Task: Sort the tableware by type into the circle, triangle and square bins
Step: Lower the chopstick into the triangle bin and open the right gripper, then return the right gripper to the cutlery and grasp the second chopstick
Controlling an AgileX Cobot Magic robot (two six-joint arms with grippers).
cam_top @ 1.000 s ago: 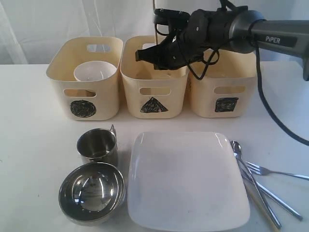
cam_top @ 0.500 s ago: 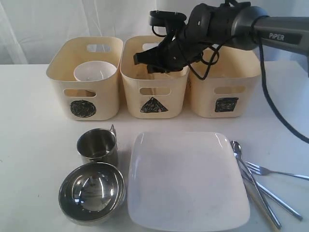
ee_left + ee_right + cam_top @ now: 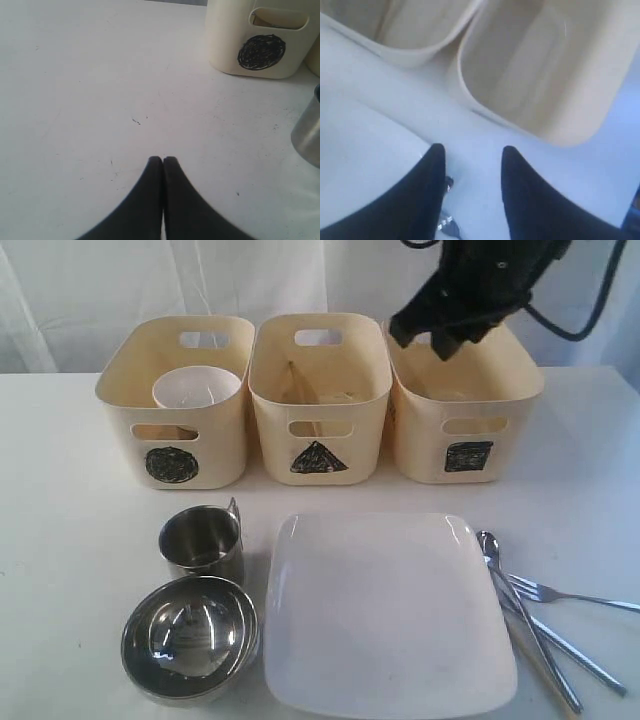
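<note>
My right gripper [image 3: 432, 340] hangs open and empty above the square bin [image 3: 465, 445], near its rim next to the triangle bin [image 3: 318, 440]. In the right wrist view its fingers [image 3: 432, 165] stand wide apart over bare table. The circle bin [image 3: 172, 445] holds a small white bowl [image 3: 196, 388]. Wooden chopsticks [image 3: 300, 382] lean inside the triangle bin. In front lie a steel mug [image 3: 203, 543], a steel bowl [image 3: 190, 635], a white square plate [image 3: 385, 610] and steel cutlery [image 3: 540, 610]. My left gripper [image 3: 163, 159] is shut, empty, off to the front left, well away from the circle bin [image 3: 255, 45].
The three cream bins stand side by side at the back of the white table [image 3: 60, 540]. The right wrist view looks down into two bin openings [image 3: 535, 75]. The mug's steel wall [image 3: 307, 135] shows in the left wrist view. A white curtain hangs behind.
My right gripper has lifted away from the triangle bin and swung right and up to above the square bin, and its jaws have opened. The left gripper has not moved.
</note>
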